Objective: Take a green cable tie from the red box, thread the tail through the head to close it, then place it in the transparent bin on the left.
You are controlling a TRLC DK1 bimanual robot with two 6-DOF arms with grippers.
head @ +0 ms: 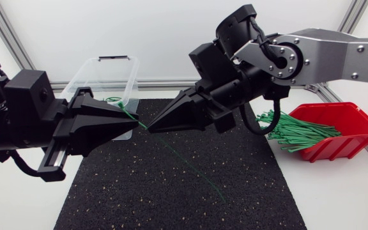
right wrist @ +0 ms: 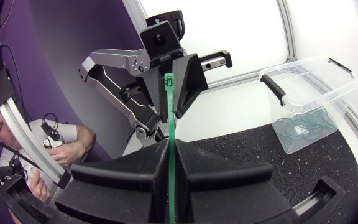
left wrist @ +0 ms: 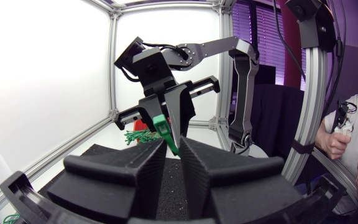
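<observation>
My right gripper [head: 151, 126] is closed on a green cable tie [head: 171, 151], with both wedge fingers pressed flat against the strip from either side. My left gripper [head: 135, 121] faces it tip to tip, just beside it. Its fingers are drawn narrow but slightly apart, and the tie's square head end sits free just above their tips.

Seen from above, the tie runs in one straight diagonal line. The head end points toward the far left, at the left gripper. The thin tail leaves the back of the right gripper and slants toward the near right, trailing over the black speckled mat [head: 139, 191]. The tie is straight and not yet looped. In the right wrist view it rises from between my own fingers straight ahead to the left gripper's tips.

Both grippers hang above the far half of the mat, near its middle. The transparent bin [head: 101, 64] stands just behind the left gripper at the mat's far left corner, and a few green ties [right wrist: 303, 124] lie on its floor. The red box [head: 350, 137] sits well apart on the white table [head: 337, 198], right of the mat. A bundle of spare ties [head: 296, 131] fans out of its open front toward the mat.
</observation>
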